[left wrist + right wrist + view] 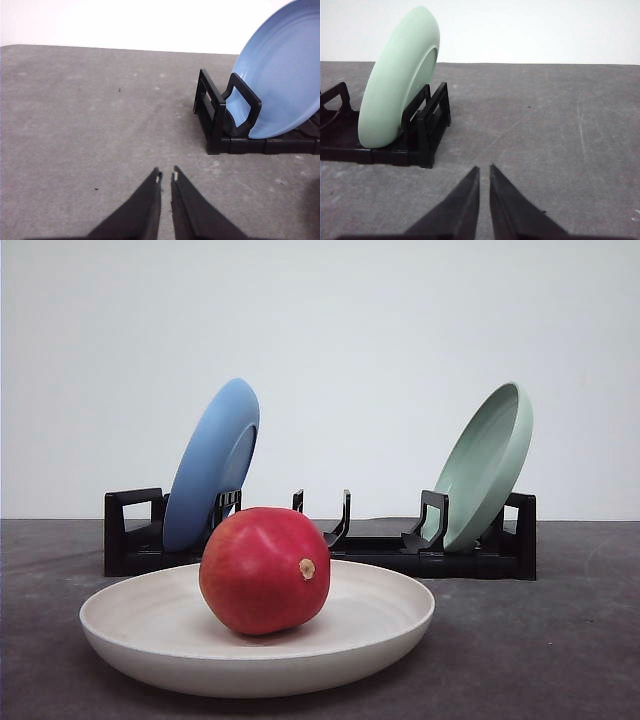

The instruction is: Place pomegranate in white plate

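The glossy red pomegranate [264, 570] rests inside the off-white plate [120, 625] at the front of the table, its tan stem nub facing the camera. The plate lies flat on the dark grey tabletop. My left gripper [166, 176] is shut with nothing between its fingers, over bare table near the rack's blue-plate end. Over bare table beside the rack's green-plate end, my right gripper [484, 169] is shut and holds nothing.
Behind the white plate stands a black dish rack [380, 550]. A blue plate [212, 462] leans in its left slot and a pale green plate [488, 462] in its right slot. The grey table stretches out on both sides of the rack.
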Tool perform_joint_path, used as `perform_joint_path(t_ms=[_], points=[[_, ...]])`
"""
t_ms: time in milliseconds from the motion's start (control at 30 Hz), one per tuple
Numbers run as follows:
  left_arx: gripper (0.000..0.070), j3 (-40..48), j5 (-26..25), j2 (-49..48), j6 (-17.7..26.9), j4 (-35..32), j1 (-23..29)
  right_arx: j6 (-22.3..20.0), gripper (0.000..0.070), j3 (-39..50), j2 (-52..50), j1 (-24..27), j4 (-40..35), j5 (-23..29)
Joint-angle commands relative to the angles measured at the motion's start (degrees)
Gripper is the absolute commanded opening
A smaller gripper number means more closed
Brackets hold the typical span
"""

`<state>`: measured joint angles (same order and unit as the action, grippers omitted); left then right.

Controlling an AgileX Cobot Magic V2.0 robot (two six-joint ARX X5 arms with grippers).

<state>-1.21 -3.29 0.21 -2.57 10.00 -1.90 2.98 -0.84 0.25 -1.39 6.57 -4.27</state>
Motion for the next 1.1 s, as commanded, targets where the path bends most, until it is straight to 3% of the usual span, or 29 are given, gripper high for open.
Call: perform_joint_path(t_ms=[0,1067], points=[[0.0017,0.5,0.1,0.0,0.4,-1.0,0.0,-0.2,0.0032,0.2,0.0,0.1,-0.8,0.2],[0.0017,0.5,0.1,0.0,0.4,-1.0,0.0,-0.2,0.0032,0.2,0.0,0.1,-0.8,0.2]])
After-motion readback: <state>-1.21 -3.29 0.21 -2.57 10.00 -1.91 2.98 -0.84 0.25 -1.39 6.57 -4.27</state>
